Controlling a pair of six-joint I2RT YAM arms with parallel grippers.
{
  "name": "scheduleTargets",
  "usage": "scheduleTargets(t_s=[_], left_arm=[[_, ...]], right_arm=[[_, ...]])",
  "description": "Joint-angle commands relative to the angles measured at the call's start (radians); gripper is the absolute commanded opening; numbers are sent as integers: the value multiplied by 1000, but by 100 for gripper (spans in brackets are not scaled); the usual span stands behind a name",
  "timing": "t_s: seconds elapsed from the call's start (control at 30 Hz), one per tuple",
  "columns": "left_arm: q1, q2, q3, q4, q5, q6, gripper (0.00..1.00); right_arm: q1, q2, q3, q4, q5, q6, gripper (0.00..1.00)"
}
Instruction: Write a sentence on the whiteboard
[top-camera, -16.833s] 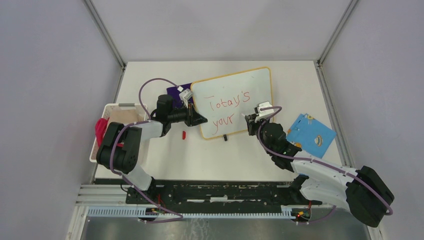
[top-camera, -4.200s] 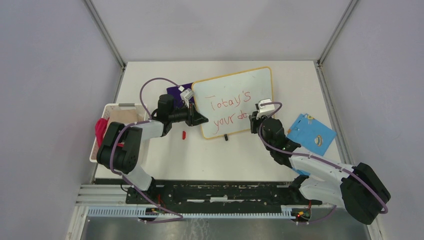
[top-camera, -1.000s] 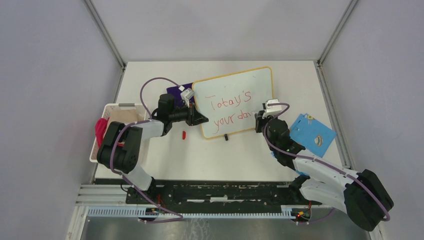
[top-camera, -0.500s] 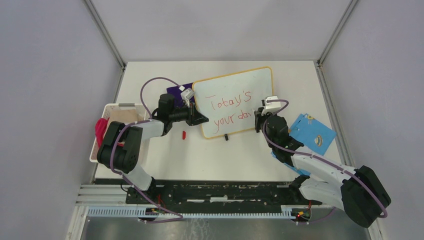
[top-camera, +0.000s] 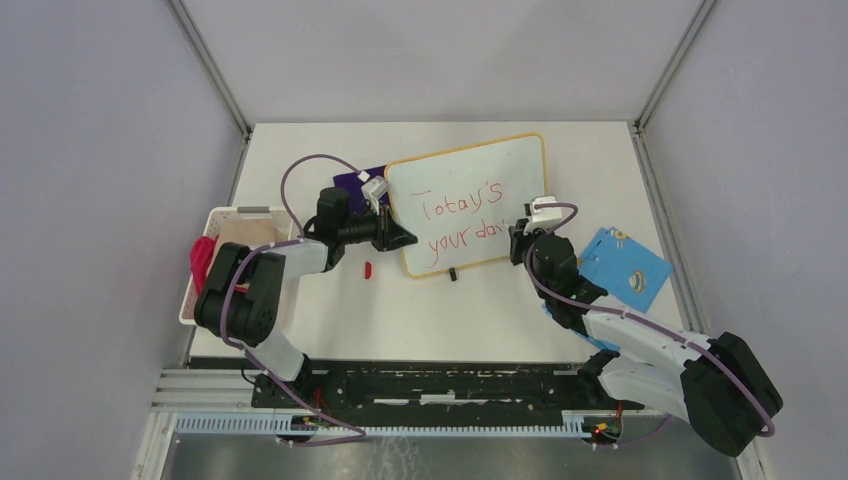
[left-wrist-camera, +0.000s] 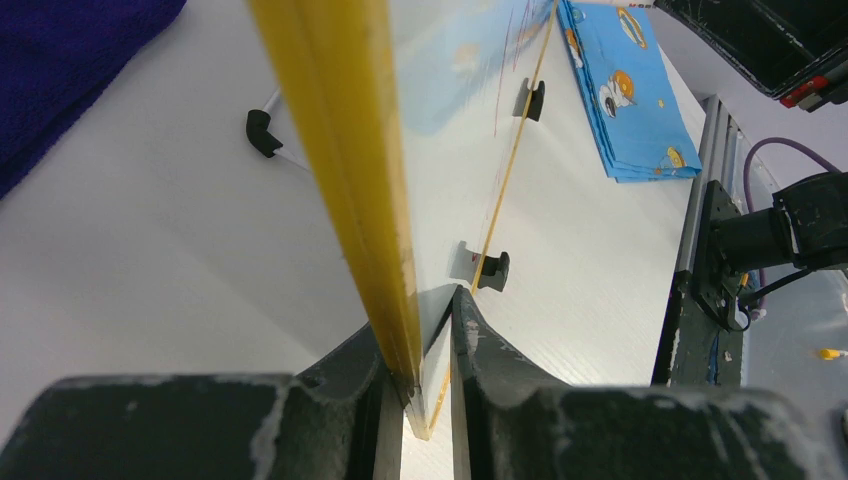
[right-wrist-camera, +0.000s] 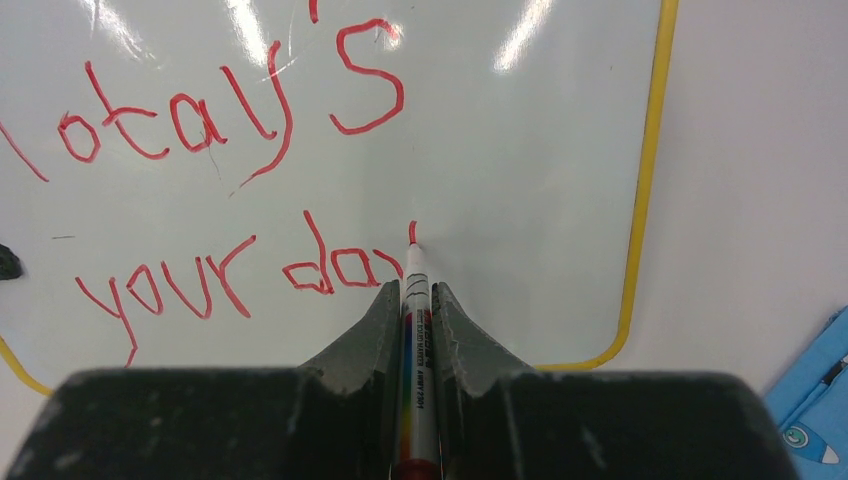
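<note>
Writing, seen from above: my right gripper (top-camera: 519, 240) sits at the lower right of the whiteboard (top-camera: 470, 170). The sentence (top-camera: 460, 212) reads "Totay's" over "your da" plus a fresh stroke.
Change, from above: a few seconds back the second line ended at "your da". My right arm has since slid right along that line, so the last word is nearly out.
Left side, from above: my left gripper (top-camera: 398, 238) is on the board's left edge, near the lower corner.
Around, from above: a blue cloth (top-camera: 625, 268) lies just right of my right arm. A purple cloth (top-camera: 352, 181) sits behind the board's left corner and a basket (top-camera: 238, 213) at far left. A small red cap (top-camera: 368, 269) lies on the table (top-camera: 480, 310) near my left arm.
Left wrist: my jaws are nearly together, pinching the yellow frame, and the black feet (left-wrist-camera: 492, 270) show along the far edge. I cannot tell from here whether the board is lifted or resting.
Right wrist: my fingers are closed snugly round a marker (right-wrist-camera: 415, 330), and its tip touches the board just past the "a". The short red mark there looks like the start of the "y".
Meaning for the task: I judge that only the rest of the "y" remains.
In the way: nothing crosses the pen's path. White surface remains before the right frame, and the blue cloth lies off the board.
</note>
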Motion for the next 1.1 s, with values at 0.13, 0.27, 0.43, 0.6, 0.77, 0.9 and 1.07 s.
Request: scheduleTargets(t_s=[0.13, 0.27, 0.43, 0.6, 0.77, 0.9, 1.07], left_arm=[[-22, 58, -23, -153, -168, 130, 2], [-22, 58, -23, -153, -169, 130, 2], [-22, 58, -23, -154, -169, 131, 2], [-22, 59, -23, -154, -168, 129, 2], [-22, 60, -23, -154, -168, 129, 2], [-22, 59, -23, -155, -169, 130, 2], [-22, 60, -20, -156, -169, 130, 2]], right_arm=[[-6, -23, -52, 34, -26, 32, 0], [-6, -24, -66, 36, -45, 43, 0], [-3, -27, -86, 42, -69, 58, 0], [-5, -32, -106, 43, -81, 68, 0], [-3, -35, -122, 46, -93, 79, 0], [0, -38, -129, 49, -102, 86, 0], [13, -38, -134, 58, -118, 99, 0]])
